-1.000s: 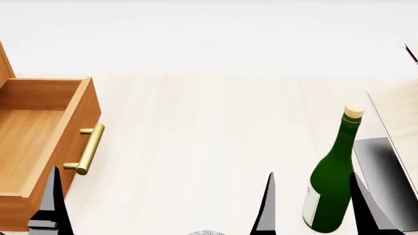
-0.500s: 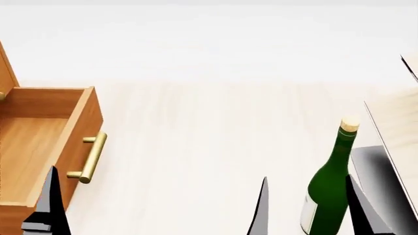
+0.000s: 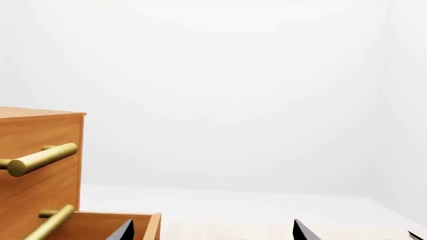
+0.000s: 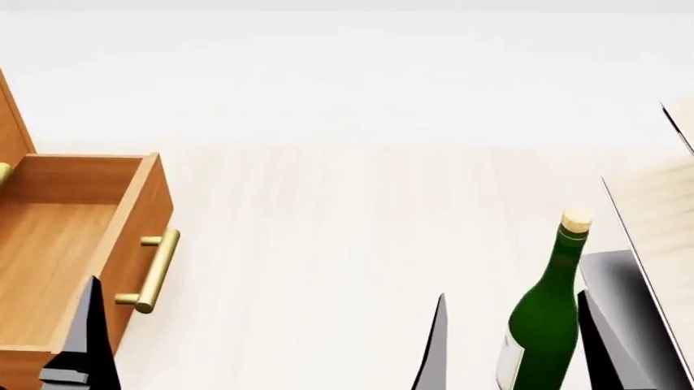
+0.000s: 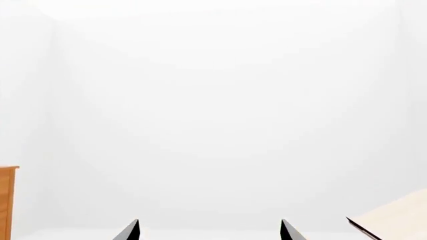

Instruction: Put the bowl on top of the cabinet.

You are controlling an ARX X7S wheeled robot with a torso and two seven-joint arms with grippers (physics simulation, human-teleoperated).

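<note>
From the head camera, the orange-brown cabinet (image 4: 13,122) stands at nine o'clock on the pale wooden tabletop (image 4: 347,227), its lower drawer (image 4: 76,244) pulled open and bare inside, a brass bar handle (image 4: 158,270) on the drawer front. A corked green bottle (image 4: 545,313) stands upright at four o'clock, just beside a pale plywood rack (image 4: 656,219) with a dark grey base at the three o'clock edge. Dark fingertips rise from six o'clock: one of the left gripper (image 4: 87,341) shows in front of the drawer, and two of the right gripper (image 4: 515,341) stand well apart on either side of the bottle, not touching it. The left wrist camera shows the left gripper (image 3: 210,231) with tips spread wide, nothing between them, the cabinet's flat top and two brass handles (image 3: 40,159) alongside. The right wrist camera shows the right gripper (image 5: 208,230) likewise spread and empty before a white wall, a sliver of cabinet (image 5: 7,202) at one edge and the rack's pale panel (image 5: 393,220) at the other. The bowl appears in none of the three views.
</note>
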